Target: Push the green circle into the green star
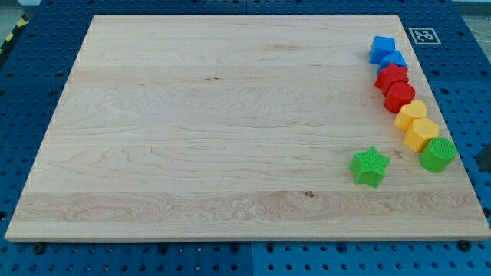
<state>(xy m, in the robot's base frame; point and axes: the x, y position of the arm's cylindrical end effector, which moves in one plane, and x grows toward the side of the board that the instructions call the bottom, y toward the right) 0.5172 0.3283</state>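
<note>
The green circle [438,154] sits near the board's right edge, at the lower end of a row of blocks. The green star [370,166] lies to its left and slightly lower, with a gap of bare wood between them. A dark shape at the view's right edge, just right of the green circle, looks like my rod. Its tip [485,167] is mostly cut off by the frame. It sits off the board and does not touch the circle.
A row of blocks runs down the wooden board's [215,130] right side: two blue [381,48] [393,61], two red [391,77] [400,96], two yellow [410,113] [421,133]. The lower yellow one touches the green circle. A blue pegboard [31,92] surrounds the board.
</note>
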